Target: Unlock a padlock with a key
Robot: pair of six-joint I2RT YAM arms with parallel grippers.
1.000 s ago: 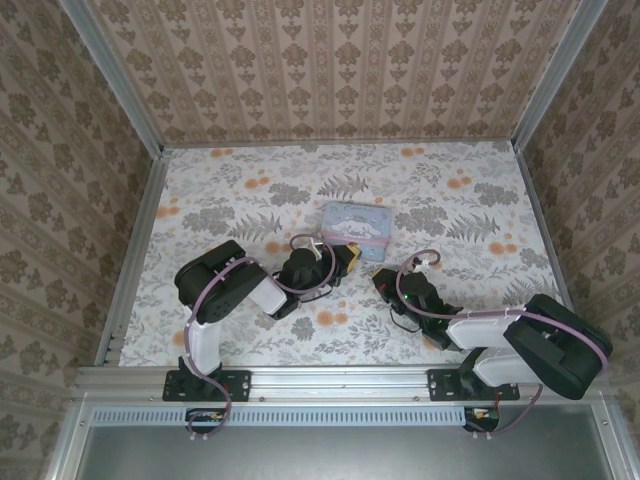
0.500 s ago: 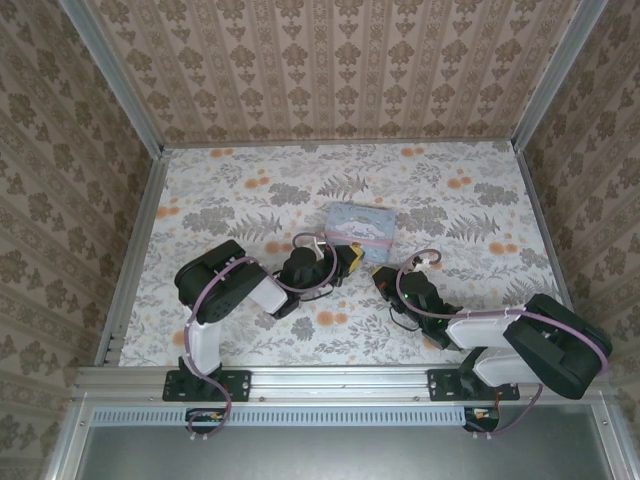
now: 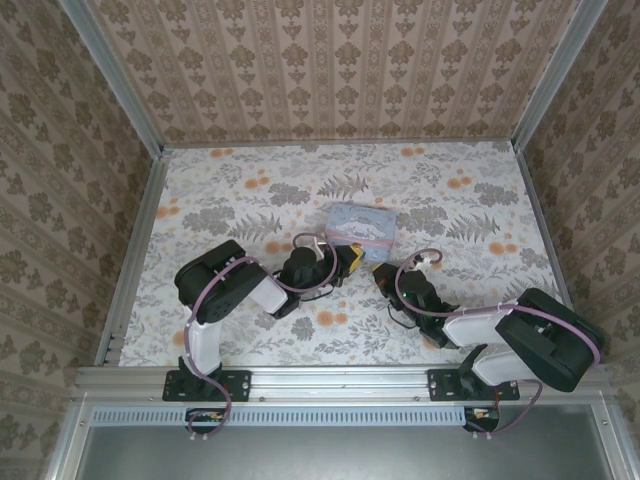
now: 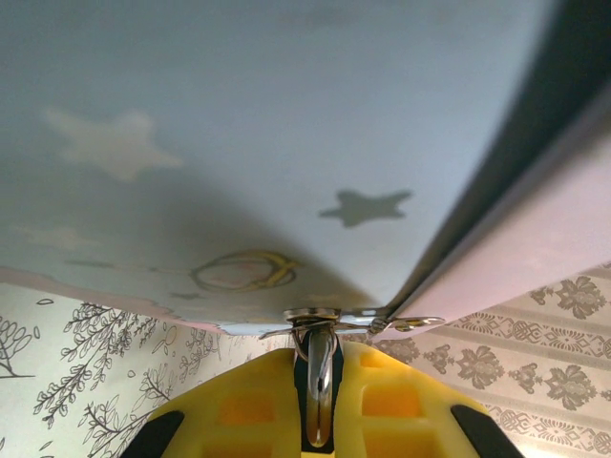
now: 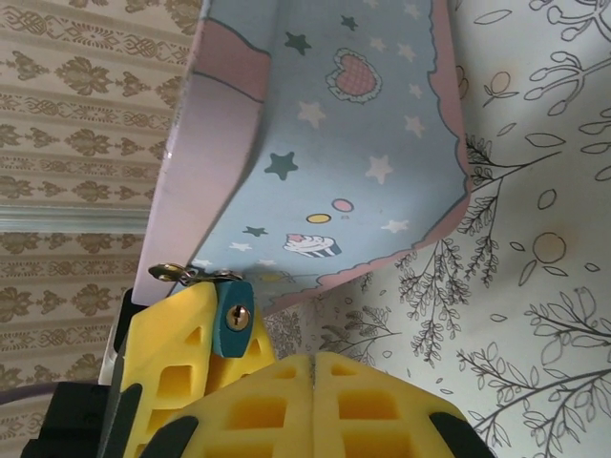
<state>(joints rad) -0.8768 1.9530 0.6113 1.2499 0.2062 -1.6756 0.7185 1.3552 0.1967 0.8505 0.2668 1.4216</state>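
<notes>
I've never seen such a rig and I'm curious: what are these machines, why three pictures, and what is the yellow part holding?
These are two robot arms, the left arm and the right arm, bolted at a table's near edge. One picture looks down from above; the other two come from a camera on each wrist. On the flowered table sits a pastel cartoon tin, tilted. The left fingers, yellow, pinch a tiny teal padlock hanging at the tin's clasp. The right fingers are shut close by; whether they hold a key I cannot tell.
</notes>
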